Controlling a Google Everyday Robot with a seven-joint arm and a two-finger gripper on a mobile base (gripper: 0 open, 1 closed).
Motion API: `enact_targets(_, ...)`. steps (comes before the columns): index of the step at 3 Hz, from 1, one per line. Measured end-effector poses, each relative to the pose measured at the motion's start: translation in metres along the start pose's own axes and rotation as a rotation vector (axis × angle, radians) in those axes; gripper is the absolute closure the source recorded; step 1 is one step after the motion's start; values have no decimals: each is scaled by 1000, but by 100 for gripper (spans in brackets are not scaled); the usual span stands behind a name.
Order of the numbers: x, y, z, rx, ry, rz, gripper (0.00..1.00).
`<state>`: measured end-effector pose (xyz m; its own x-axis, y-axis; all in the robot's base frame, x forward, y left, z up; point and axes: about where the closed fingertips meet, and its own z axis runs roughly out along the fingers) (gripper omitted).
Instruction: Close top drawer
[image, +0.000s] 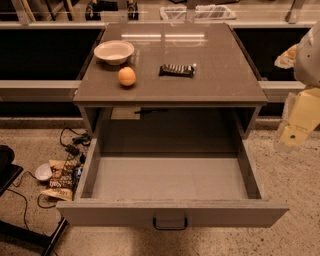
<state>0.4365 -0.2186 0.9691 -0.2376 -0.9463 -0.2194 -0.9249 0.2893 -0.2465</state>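
One top drawer (170, 182) stands pulled fully out. Off its right side hangs the gripper (296, 131), not touching it; it is almost fully open.

Likely a robotics lab, speckled floor (292, 175), loose cables (70, 139), grey cabinet (220, 75), claw (296, 127) at right edge.

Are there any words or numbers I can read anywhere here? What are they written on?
No text can be read.
Dark wrapper on the cabinet top: print too blurred.
Snack packets on the floor: print too blurred.
Top drawer, bowl, orange: no text.
Gripper, right of the open drawer: no label shows.
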Motion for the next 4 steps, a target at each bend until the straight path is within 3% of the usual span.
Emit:
enact_targets(1,10,25,12,14,-36,25,19)
enact_targets(2,46,73,49,64,-87,130,50)
enact_targets(4,107,154,139,51,-39,224,96)
